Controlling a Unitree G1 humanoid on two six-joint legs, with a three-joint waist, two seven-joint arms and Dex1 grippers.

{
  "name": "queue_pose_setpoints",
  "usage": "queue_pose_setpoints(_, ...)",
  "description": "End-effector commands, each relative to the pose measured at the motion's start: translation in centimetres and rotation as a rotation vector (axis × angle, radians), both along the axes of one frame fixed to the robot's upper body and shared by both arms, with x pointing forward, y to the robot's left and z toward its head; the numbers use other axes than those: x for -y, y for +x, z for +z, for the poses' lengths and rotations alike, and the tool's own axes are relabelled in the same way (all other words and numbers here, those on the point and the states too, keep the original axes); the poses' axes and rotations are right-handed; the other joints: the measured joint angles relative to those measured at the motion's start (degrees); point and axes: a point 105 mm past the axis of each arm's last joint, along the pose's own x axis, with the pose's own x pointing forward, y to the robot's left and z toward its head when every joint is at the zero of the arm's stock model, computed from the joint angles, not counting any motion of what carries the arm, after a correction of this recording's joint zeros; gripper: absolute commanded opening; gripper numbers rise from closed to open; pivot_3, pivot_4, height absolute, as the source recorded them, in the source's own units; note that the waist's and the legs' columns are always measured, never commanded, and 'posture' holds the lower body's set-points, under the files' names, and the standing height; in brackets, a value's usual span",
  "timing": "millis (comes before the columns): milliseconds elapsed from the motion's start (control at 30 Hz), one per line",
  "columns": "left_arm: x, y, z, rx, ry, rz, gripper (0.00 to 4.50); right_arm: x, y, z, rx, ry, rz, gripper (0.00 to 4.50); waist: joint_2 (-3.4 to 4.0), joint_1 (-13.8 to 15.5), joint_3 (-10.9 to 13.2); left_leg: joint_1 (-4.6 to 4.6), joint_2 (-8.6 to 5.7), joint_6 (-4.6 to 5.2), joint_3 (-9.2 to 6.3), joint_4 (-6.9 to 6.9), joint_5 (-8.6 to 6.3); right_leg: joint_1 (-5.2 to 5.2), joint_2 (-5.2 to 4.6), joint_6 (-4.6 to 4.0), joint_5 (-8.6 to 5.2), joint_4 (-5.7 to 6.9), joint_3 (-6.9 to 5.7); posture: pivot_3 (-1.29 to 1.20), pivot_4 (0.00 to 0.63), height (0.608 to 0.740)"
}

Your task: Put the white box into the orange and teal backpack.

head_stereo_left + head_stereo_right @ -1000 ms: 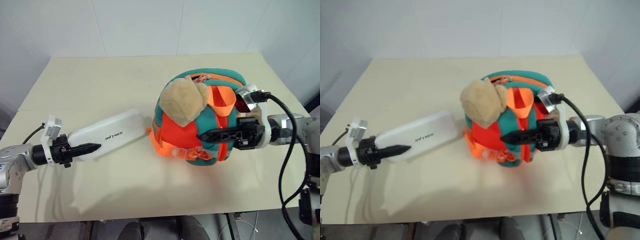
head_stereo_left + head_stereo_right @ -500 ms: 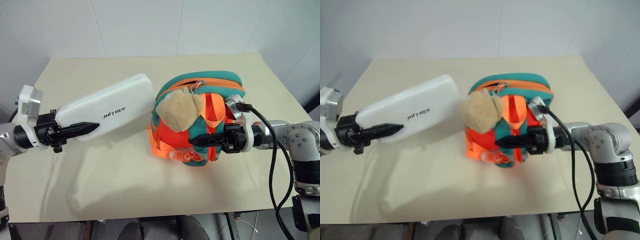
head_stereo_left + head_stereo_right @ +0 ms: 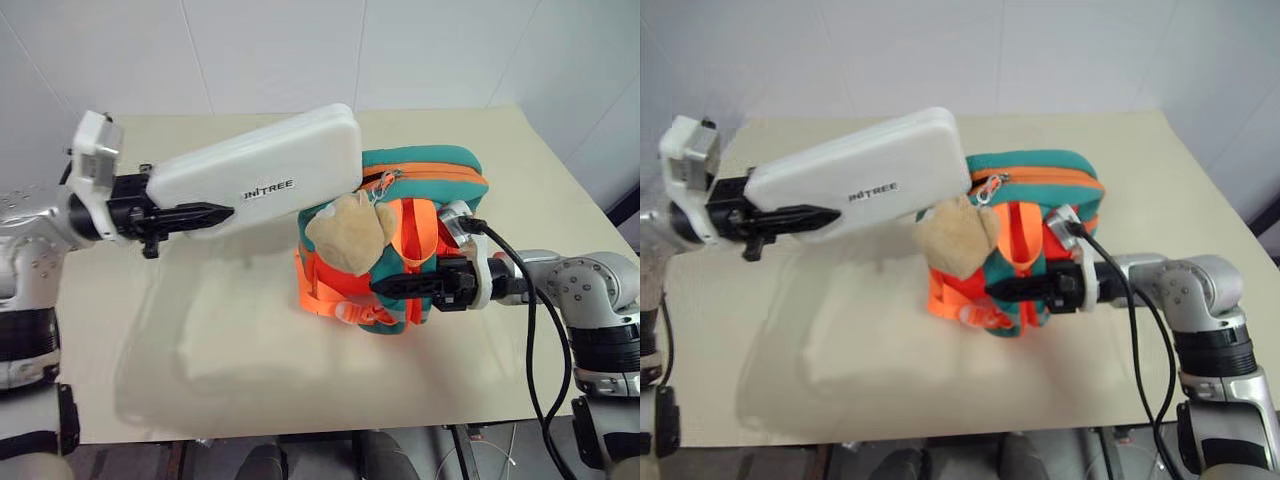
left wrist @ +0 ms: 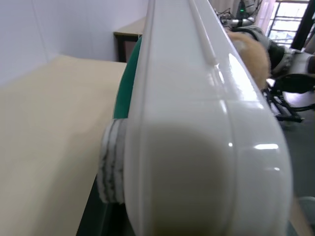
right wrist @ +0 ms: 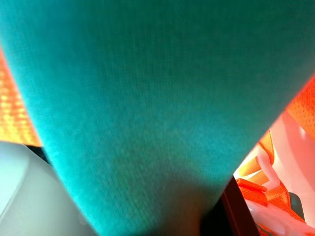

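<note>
White box (image 3: 262, 180) pinched at one end in the left end effector (image 3: 205, 214), black fingers (image 3: 190, 215) clamped over the edge, lifted clear of the desk (image 3: 200, 330). Tilted, far end raised and reaching over the near top corner of the orange and teal backpack (image 3: 415, 215). Dark lettering visible on the face. Seen edge-on in the left wrist view, glossy white rim up close, teal fabric just behind.

Backpack upright on the beige desk, zipper along the top, tan plush toy (image 3: 348, 232) hanging at the front, orange straps (image 3: 330, 300) trailing at the base.

Right end effector (image 3: 390, 285) level against the backpack's front, fingers pressed nearly together on the teal strap. Teal fabric right against the lens in the right wrist view, orange webbing at the edge.
</note>
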Motion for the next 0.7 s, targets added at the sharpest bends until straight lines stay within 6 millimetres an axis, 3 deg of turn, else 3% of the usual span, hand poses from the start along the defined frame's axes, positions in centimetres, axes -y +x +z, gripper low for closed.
queue_pose_setpoints(33, -0.2, 0.3, 1.3, 0.101, 0.047, 0.009, 1.25, -0.2, -0.7, 0.4, 0.023, 0.013, 0.011, 0.53, 0.00, -0.19, 0.00, 0.00, 0.00, 0.00, 0.02, 0.01, 0.00, 0.00, 0.00, 0.00, 0.00, -0.01, 0.02, 0.00, 0.150, 0.740)
queue_pose_setpoints(267, -1.0, 1.5, 1.7, 0.203, 0.126, 0.046, 1.25, 0.0, -0.8, 0.2, 0.025, 0.022, -0.012, 0.53, 0.00, -0.02, 0.00, 0.01, 0.00, 0.01, 0.03, 0.07, 0.00, 0.00, 0.00, 0.01, 0.01, 0.05, 0.02, 0.00, 0.150, 0.740)
queue_pose_setpoints(400, -1.7, 2.0, 0.5, 0.214, 0.329, 0.033, 1.25, -0.1, -0.7, 0.3, 0.031, 0.028, -0.023, 0.53, -0.01, -0.09, 0.00, 0.01, -0.02, 0.02, 0.04, 0.18, -0.01, 0.06, 0.00, 0.07, 0.04, 0.06, 0.04, 0.00, 0.150, 0.740)
queue_pose_setpoints(700, 0.6, 3.4, 1.3, 0.198, 0.385, -0.019, 1.25, -0.3, -0.6, 0.1, 0.037, 0.039, -0.033, 0.53, -0.02, -0.01, 0.00, -0.05, -0.04, 0.19, 0.02, 0.38, -0.10, 0.08, 0.01, 0.10, 0.05, 0.15, 0.03, 0.00, 0.150, 0.740)
